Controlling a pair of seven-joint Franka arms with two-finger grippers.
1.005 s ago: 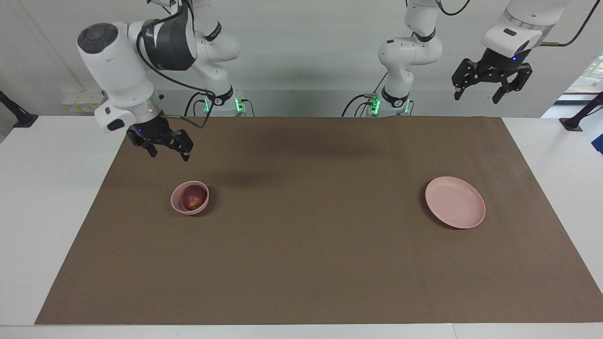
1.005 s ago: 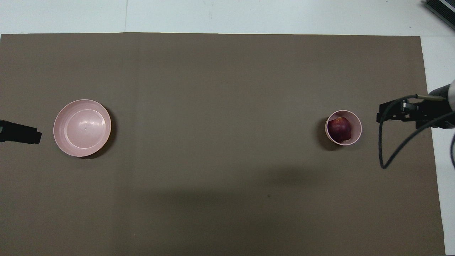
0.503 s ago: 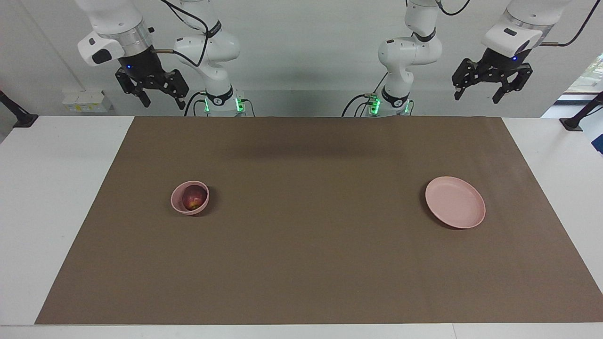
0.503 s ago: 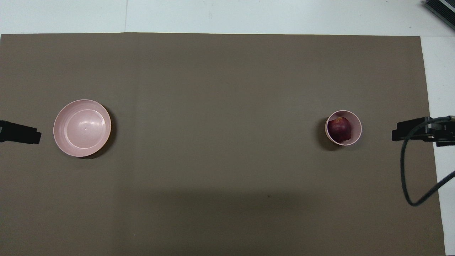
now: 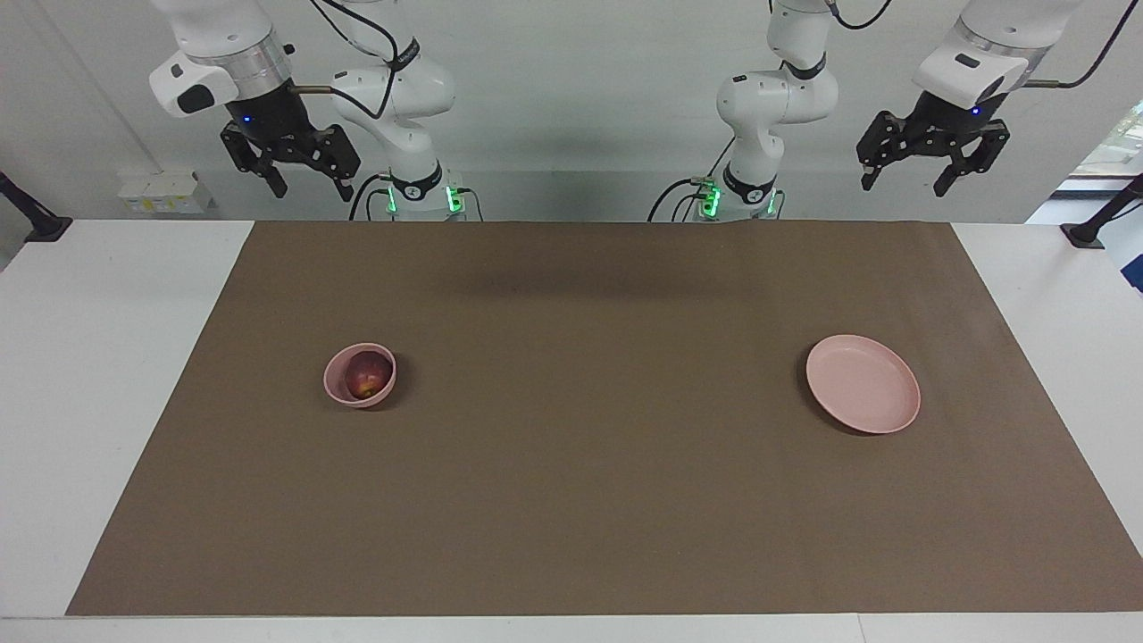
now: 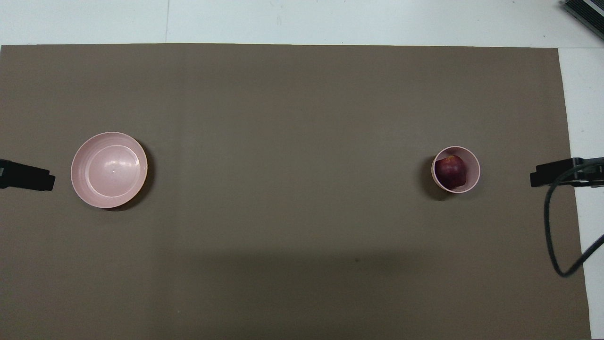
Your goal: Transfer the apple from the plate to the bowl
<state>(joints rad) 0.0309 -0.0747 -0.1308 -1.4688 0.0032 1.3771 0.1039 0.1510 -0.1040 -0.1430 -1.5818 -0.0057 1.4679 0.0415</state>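
Note:
The dark red apple [image 5: 367, 376] [image 6: 450, 172] lies inside the small deep pink bowl [image 5: 337, 389] [image 6: 474, 163] toward the right arm's end of the brown mat. The wide pale pink plate [image 5: 863, 383] [image 6: 109, 169] lies bare toward the left arm's end. My right gripper [image 5: 309, 190] is open and empty, raised high above the mat's end nearest the bowl. My left gripper [image 5: 904, 186] is open and empty, raised high at its own end, waiting. In the overhead view only a tip of each gripper shows at the side edges.
A brown mat [image 5: 589, 500] covers most of the white table [image 5: 98, 357]. Both arm bases [image 5: 420, 192] stand at the edge nearest the robots. A black cable [image 6: 557, 236] hangs from the right arm.
My right gripper has risen a little higher at its own end of the mat and drifted slightly since. The apple, bowl, plate and left arm have not moved.

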